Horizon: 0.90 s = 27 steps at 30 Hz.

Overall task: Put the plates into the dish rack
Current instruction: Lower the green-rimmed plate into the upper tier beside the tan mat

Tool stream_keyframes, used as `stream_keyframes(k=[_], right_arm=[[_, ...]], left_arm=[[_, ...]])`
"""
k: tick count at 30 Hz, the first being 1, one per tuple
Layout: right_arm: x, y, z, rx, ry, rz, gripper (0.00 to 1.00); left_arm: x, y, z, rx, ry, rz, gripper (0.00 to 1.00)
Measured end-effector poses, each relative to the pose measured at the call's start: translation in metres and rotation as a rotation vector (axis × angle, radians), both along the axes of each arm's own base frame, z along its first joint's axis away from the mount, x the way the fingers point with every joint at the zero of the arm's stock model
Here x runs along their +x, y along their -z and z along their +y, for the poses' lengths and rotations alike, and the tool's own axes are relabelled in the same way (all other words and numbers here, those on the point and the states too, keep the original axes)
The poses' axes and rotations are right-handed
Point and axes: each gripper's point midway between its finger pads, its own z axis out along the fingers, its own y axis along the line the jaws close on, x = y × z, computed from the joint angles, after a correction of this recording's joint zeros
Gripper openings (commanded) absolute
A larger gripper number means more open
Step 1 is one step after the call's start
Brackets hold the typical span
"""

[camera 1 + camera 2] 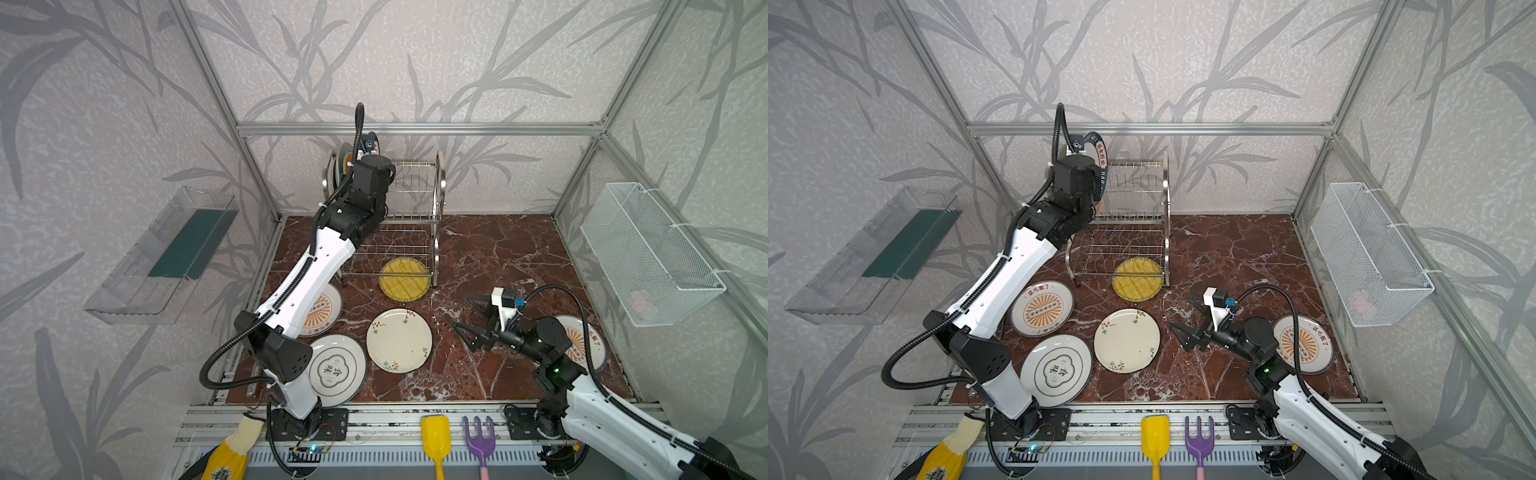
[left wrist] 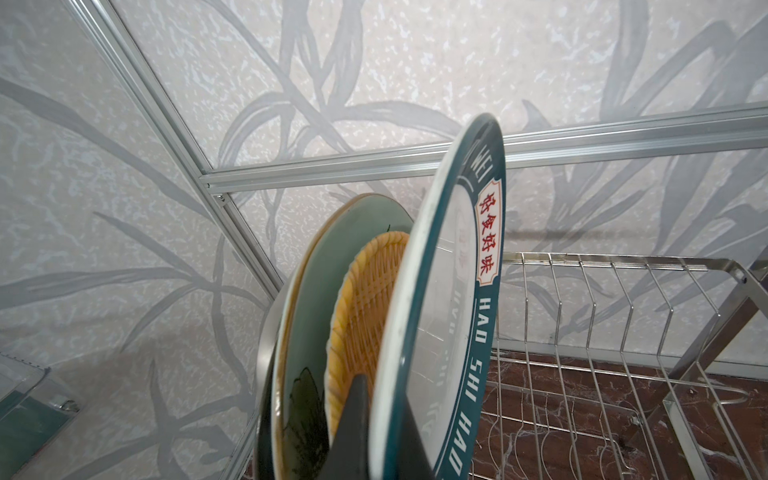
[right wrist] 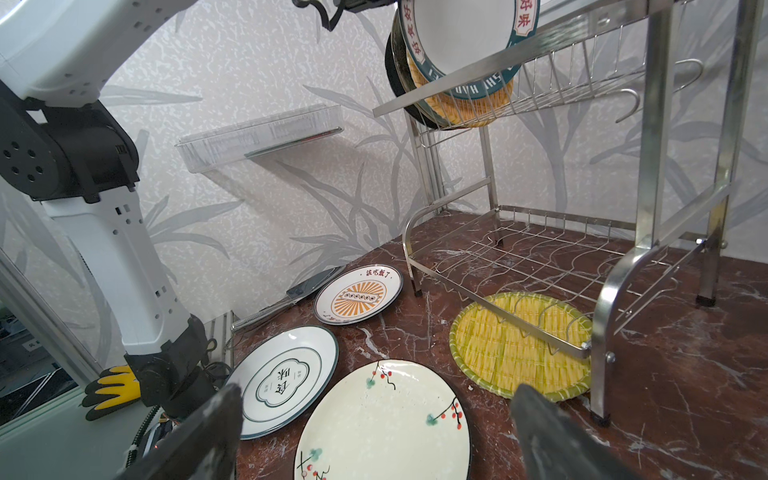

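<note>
The left claw (image 2: 384, 415) is pinching the rim of the teal-rimmed plate (image 2: 440, 332), jaws narrow, and is holding it on edge in the upper tier of the rack (image 1: 441, 183), at that tier's left end. Three more plates are standing on edge beside it in the same tier: the woven plate (image 2: 365, 307) next to it, then the pale plate (image 2: 307, 316), then the black plate (image 3: 390, 62) outermost. The right claw (image 1: 463, 313) is hovering spread wide above the bench (image 1: 498, 249), right of middle. Five plates are lying flat on the bench: the yellow plate (image 1: 405, 278) partly under the rack's front edge, the floral plate (image 1: 399, 340) mid-bench, the character plate (image 1: 336, 370) at the front left, the left sunburst plate (image 1: 322, 309) behind it under the left arm, and the right sunburst plate (image 1: 586, 340) near the right edge under the right arm. On the right wall a mesh basket (image 1: 652, 253) is holding something pale pink, too blurred to name; on the left wall a clear tray (image 1: 162, 257) is holding a dark green sheet (image 1: 191, 245).
</note>
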Motion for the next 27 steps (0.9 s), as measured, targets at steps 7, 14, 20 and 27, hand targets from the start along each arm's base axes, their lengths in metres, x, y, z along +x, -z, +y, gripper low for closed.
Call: stream_keyframes(k=[7, 14, 20, 27], right_arm=[[-0.001, 0.002, 0.003, -0.007, -0.007, -0.002, 0.99], [-0.002, 0.005, 0.005, -0.019, -0.013, -0.001, 0.99], [-0.002, 0.006, 0.006, -0.024, -0.015, -0.002, 0.99], [-0.002, 0.009, 0.007, -0.031, -0.015, 0.005, 0.99]], left_arm=[[0.008, 0.010, -0.003, 0.005, -0.011, 0.022, 0.00], [0.008, 0.008, 0.000, -0.014, -0.030, 0.009, 0.00], [0.006, 0.003, 0.006, -0.021, -0.057, -0.010, 0.00], [0.006, 0.002, 0.007, -0.022, -0.064, -0.016, 0.00]])
